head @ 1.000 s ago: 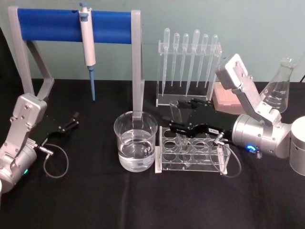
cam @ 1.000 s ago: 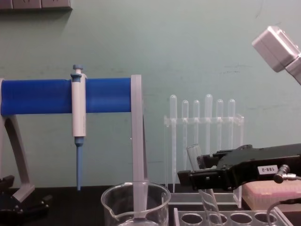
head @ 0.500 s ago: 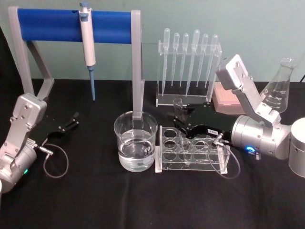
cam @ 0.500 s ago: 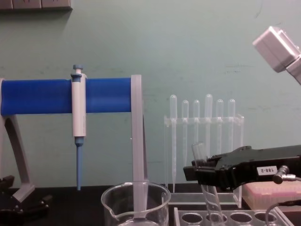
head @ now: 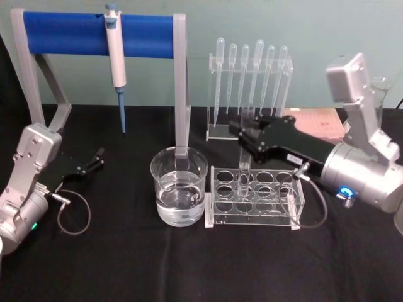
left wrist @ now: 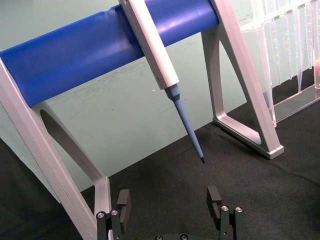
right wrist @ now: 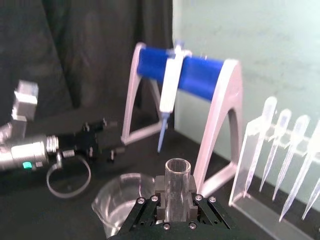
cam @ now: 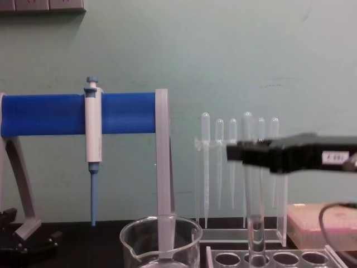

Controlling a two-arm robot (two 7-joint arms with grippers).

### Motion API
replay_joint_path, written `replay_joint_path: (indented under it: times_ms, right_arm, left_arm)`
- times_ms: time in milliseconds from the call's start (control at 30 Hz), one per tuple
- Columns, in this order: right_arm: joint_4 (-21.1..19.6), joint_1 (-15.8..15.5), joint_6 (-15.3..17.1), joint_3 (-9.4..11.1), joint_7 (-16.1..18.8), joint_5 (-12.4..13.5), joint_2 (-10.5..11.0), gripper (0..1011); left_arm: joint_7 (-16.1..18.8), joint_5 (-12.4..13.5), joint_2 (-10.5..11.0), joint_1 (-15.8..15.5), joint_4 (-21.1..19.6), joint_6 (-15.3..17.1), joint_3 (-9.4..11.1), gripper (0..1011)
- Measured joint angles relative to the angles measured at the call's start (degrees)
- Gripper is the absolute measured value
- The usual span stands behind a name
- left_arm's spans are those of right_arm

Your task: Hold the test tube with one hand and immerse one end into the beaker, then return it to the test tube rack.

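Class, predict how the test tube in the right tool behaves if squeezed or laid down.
Thin clear glass: the test tube probably cracks if the right tool squeezes hard. Smooth and cylindrical: likely slippery, and would roll lying flat.

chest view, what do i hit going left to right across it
left gripper, parked → white-and-blue pipette → beaker → test tube, held upright in the right gripper → pink box
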Motion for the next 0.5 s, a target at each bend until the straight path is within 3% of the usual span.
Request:
replay_joint_path:
  times_ms: [233, 500]
  right_arm:
    - [-3.8, -2.3, -1.6, 1.6, -1.8, 1.5, 0.7, 226]
    - [-4.3, -2.6, -1.9, 1.6, -2.1, 1.7, 0.9, 226]
  left_arm:
    - [0.0, 0.0, 0.0, 0.0, 0.0, 0.0, 0.0, 1000]
    - [0.0, 0.0, 0.0, 0.0, 0.0, 0.0, 0.0, 1000]
